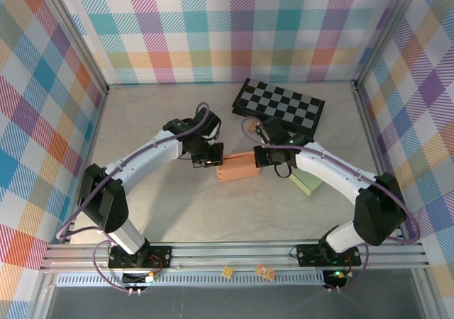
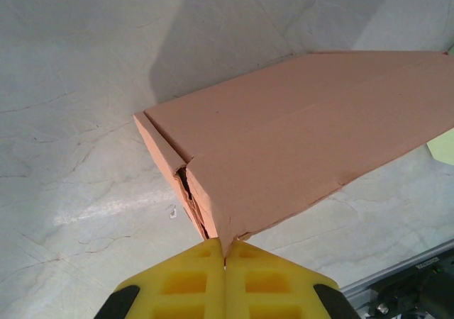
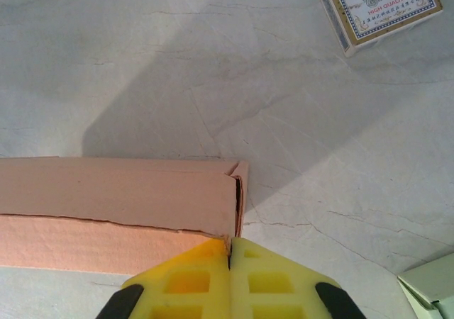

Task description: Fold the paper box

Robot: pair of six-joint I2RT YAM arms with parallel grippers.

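The table is a pale, smooth slab veined like marble, closed in by walls of pastel plaid. Two white arms reach in from the near edge and bend toward the middle.

At about 1 o'clock from the table's centre lies a flat, rectangular black-and-grey checkered board, turned askew.

The paper box sits near the centre: a long, low block of matte salmon cardboard with sharp creases. Its left end flaps are ragged and not quite flush, leaving a dark slit at the corner.

At 4 o'clock from the paper box, near it, a pale green flat piece pokes out from under the right arm. In the right wrist view, a small printed card packet with a blue border lies at 1 o'clock, well apart from the cardboard.

The left claw is closed, its ribbed yellow fingers pressed together with the tips against the box's 9 o'clock end. The right claw is likewise closed, its tips at the 3 o'clock end flap.
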